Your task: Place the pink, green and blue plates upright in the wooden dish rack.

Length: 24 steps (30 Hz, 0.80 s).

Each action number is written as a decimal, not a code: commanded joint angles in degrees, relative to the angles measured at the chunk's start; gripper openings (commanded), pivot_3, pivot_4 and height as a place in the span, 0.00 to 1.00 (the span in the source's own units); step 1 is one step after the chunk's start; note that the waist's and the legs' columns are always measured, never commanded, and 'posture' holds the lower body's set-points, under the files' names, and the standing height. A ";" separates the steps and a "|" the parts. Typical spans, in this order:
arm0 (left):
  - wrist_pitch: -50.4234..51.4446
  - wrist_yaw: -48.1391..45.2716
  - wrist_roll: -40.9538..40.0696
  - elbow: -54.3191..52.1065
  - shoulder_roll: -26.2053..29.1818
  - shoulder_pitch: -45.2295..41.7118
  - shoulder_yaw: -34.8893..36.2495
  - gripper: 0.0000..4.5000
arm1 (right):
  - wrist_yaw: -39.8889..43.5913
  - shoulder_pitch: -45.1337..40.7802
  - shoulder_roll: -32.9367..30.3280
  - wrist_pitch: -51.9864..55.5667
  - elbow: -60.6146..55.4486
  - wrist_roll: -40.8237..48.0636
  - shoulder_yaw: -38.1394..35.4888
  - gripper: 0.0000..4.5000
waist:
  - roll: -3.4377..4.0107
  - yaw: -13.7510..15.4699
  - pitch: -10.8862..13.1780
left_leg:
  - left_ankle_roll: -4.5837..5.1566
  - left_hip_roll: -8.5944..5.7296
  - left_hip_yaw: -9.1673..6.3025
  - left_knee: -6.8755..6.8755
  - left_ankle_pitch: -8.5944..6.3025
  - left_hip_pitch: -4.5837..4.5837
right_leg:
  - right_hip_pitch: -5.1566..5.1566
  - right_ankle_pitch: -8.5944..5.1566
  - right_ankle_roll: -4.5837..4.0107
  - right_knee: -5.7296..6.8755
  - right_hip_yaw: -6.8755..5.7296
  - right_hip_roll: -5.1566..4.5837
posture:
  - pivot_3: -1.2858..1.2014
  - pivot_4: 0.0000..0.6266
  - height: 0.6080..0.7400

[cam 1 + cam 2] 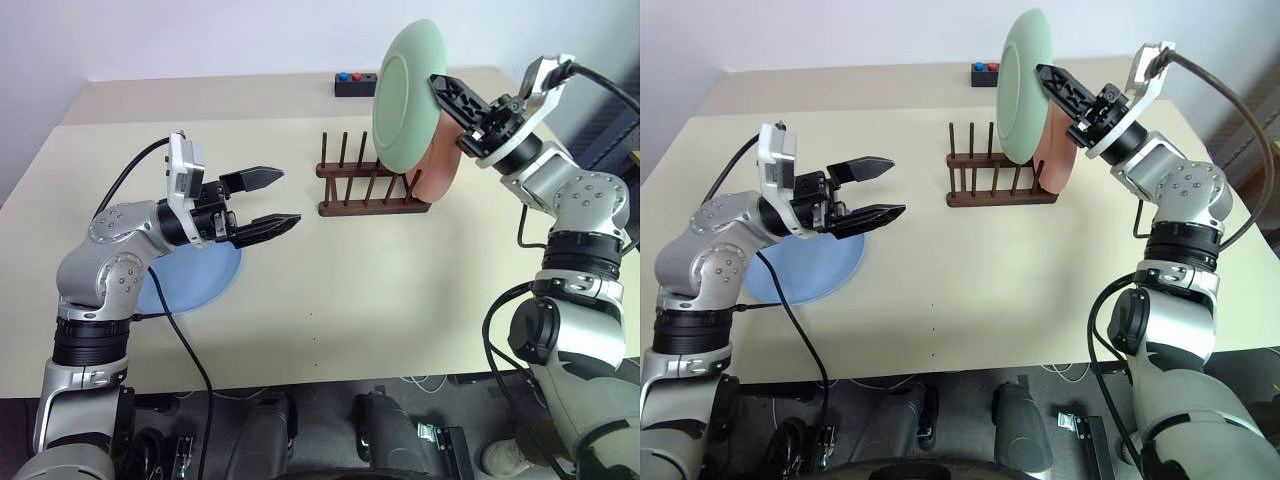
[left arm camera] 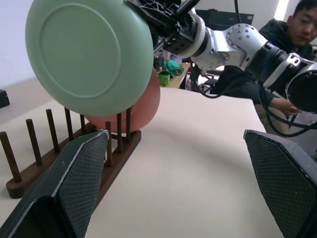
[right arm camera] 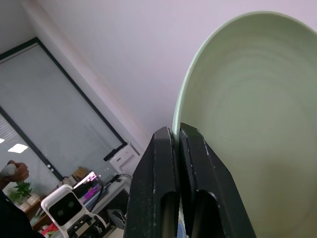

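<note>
My left gripper (image 1: 268, 203) hangs released above the blue plate (image 1: 200, 283) lying flat on the surface (image 1: 380, 290). My right gripper (image 1: 447, 97) clenches the green plate (image 1: 405, 95) by its rim, upright over the wooden dish rack (image 1: 370, 190), where the pink plate (image 1: 440, 165) stands.

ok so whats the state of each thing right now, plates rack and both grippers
green plate: upright, held by its rim above the rack, not yet slotted
pink plate: standing upright at the rack's right end
blue plate: lying flat on the table
wooden dish rack: on the table, holding the pink plate
table: bearing the rack and blue plate
left gripper: open, holding nothing
right gripper: shut on the green plate's rim
</note>
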 commanded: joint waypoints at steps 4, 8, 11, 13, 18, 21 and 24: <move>0.08 0.03 -1.45 -2.04 0.59 0.35 1.65 1.00 | 1.93 0.97 -0.62 -2.71 -0.73 -1.83 0.85 0.01 | 0.00 0.00 0.00 | 0.00 0.00 0.00 0.00 0.00 0.00 | 0.00 0.00 0.00 -0.01 0.00 0.00 | 0.52 0.24 1.00; 0.20 0.25 -1.57 -2.42 0.60 0.52 1.73 1.00 | 2.26 2.11 -0.05 -3.36 0.01 -2.37 1.10 0.01 | 0.00 0.00 0.00 | 0.00 0.00 0.00 0.00 0.00 0.00 | 0.00 0.00 0.00 -0.01 0.00 0.00 | 0.52 0.24 1.00; 0.37 0.49 -1.93 -2.68 0.70 0.68 1.80 1.00 | 2.52 2.66 0.24 -3.92 0.42 -3.31 1.78 0.01 | 0.00 -0.01 0.00 | 0.00 0.00 0.00 0.00 0.00 0.00 | 0.00 0.00 0.00 -0.01 0.00 0.00 | 0.52 0.24 1.00; 0.59 0.68 -2.36 -2.72 0.65 0.66 2.00 1.00 | 2.56 2.61 0.28 -4.25 0.92 -3.69 1.93 0.01 | 0.00 0.00 0.00 | 0.00 0.00 0.00 0.00 0.00 0.00 | 0.00 0.00 0.00 -0.01 0.00 0.00 | 0.52 0.24 1.00; 0.83 0.83 -2.70 -2.98 0.80 0.73 2.14 1.00 | 2.88 2.63 0.28 -5.32 1.60 -5.38 2.95 0.01 | 0.00 0.01 0.00 | 0.00 0.00 0.00 0.00 0.00 0.00 | 0.00 0.00 0.00 -0.01 0.00 0.00 | 0.52 0.24 1.00; 0.87 0.87 -2.79 -3.09 0.85 0.84 2.14 1.00 | 2.72 2.80 0.47 -5.83 1.75 -6.01 3.23 0.01 | 0.00 0.00 0.00 | 0.00 0.00 0.00 0.00 0.00 0.00 | 0.00 0.00 0.00 -0.02 0.00 0.00 | 0.52 0.24 1.00; 0.96 0.92 -2.85 -3.25 0.89 0.97 2.24 1.00 | 2.57 2.98 0.58 -6.71 2.18 -7.10 3.68 0.01 | 0.00 0.02 0.00 | 0.00 0.00 0.00 0.00 0.00 0.00 | 0.00 0.00 0.00 -0.02 0.00 0.00 | 0.52 0.24 1.00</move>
